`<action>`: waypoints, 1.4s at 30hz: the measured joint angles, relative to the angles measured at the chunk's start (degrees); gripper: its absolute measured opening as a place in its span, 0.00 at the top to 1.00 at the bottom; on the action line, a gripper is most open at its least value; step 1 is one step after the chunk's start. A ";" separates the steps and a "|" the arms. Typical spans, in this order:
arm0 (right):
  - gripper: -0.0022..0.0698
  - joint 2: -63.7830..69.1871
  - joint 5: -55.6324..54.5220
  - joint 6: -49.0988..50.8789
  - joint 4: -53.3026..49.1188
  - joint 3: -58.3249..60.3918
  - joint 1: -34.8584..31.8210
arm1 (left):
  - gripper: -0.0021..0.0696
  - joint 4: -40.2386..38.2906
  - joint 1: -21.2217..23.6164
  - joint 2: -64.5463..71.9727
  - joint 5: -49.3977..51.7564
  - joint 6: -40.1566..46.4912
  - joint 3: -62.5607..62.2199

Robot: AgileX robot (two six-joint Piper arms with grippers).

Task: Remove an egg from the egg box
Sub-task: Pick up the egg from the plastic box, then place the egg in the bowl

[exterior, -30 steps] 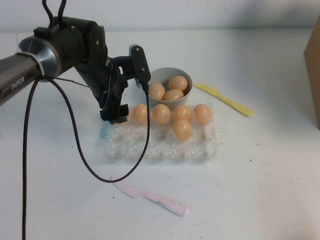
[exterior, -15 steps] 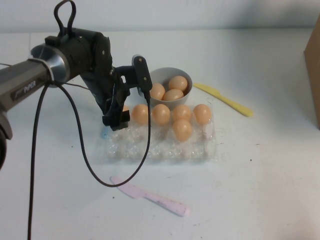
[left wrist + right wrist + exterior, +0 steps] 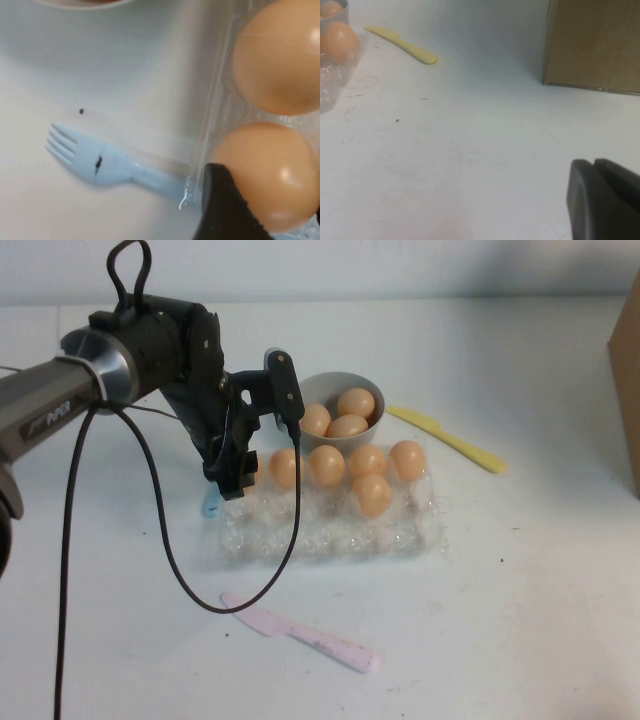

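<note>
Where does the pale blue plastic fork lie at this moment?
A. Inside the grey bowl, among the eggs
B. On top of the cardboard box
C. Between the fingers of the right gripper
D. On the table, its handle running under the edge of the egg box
D: the left wrist view shows the blue fork flat on the table, handle passing under the egg box edge beside the left gripper.

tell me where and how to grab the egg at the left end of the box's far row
Grip the egg across its round middle, coming straight down from above: the egg box cups its lower half and a neighbour egg crowds one side. The left gripper is there, its fingers closed on both sides of it. The right gripper is parked near the cardboard box.
</note>
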 joint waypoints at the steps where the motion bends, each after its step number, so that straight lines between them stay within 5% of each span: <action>1: 0.99 0.00 0.00 0.00 0.00 0.00 0.00 | 0.53 0.00 0.00 0.00 0.00 0.00 0.00; 18: 0.99 0.00 0.00 0.00 0.00 0.00 0.00 | 0.53 1.47 -1.29 -8.20 1.05 -0.52 0.00; 31: 0.99 0.00 0.00 0.00 0.00 0.00 0.00 | 0.53 -5.59 -3.96 -3.18 -30.67 -13.73 0.00; 42: 0.99 0.00 0.00 0.00 0.00 0.00 0.00 | 0.52 -8.54 -3.95 5.02 -37.52 -16.59 0.00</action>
